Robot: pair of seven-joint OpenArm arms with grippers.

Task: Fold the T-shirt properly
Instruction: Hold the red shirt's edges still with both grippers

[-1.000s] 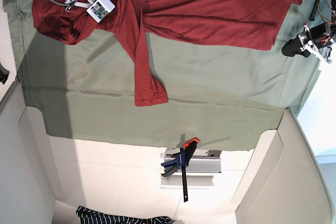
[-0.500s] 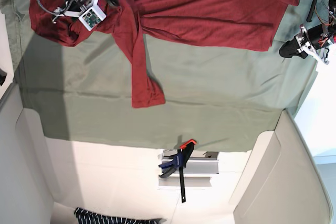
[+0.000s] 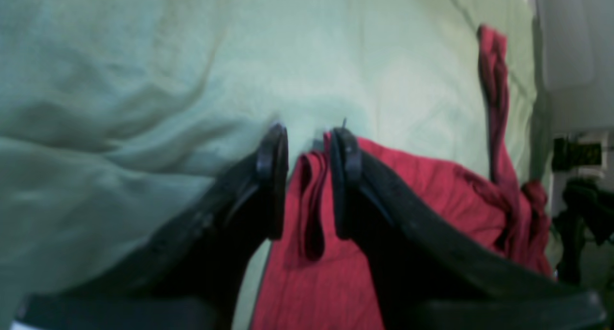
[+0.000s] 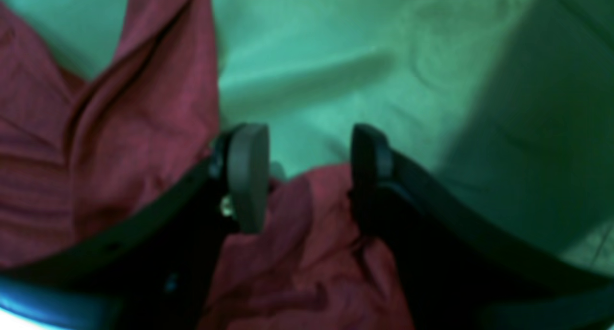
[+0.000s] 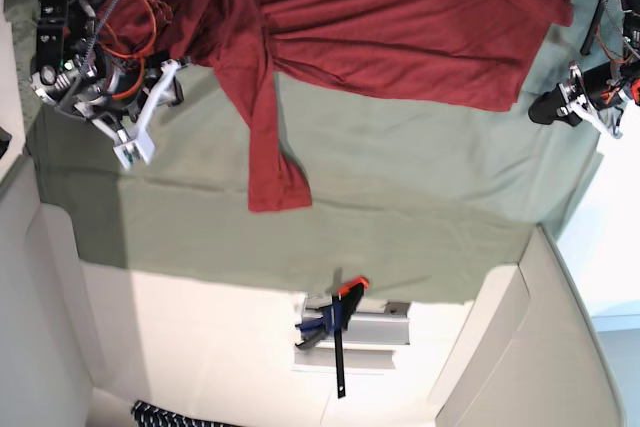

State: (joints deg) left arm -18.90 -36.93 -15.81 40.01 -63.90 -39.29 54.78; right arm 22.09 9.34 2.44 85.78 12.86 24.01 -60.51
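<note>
The red T-shirt (image 5: 380, 17) lies spread along the far side of the green cloth (image 5: 400, 187), with one sleeve (image 5: 268, 147) trailing toward the near side. My right gripper (image 4: 307, 176) is open above a bunched red edge (image 4: 297, 253) of the shirt; in the base view it (image 5: 170, 85) sits by the shirt's left end. My left gripper (image 3: 309, 176) is also open, with a folded red hem (image 3: 312, 210) lying between its fingers. From above it (image 5: 540, 107) is at the shirt's right corner.
An orange and blue clamp (image 5: 335, 322) rests on a metal rail (image 5: 370, 332) past the cloth's near edge. Striped fabric (image 5: 170, 415) shows at the bottom. Grey side walls (image 5: 50, 297) flank the table.
The right arm has swung down and left, off the shirt's upper left part to its left edge. The shirt's left bunch has shifted. The left arm has barely moved.
</note>
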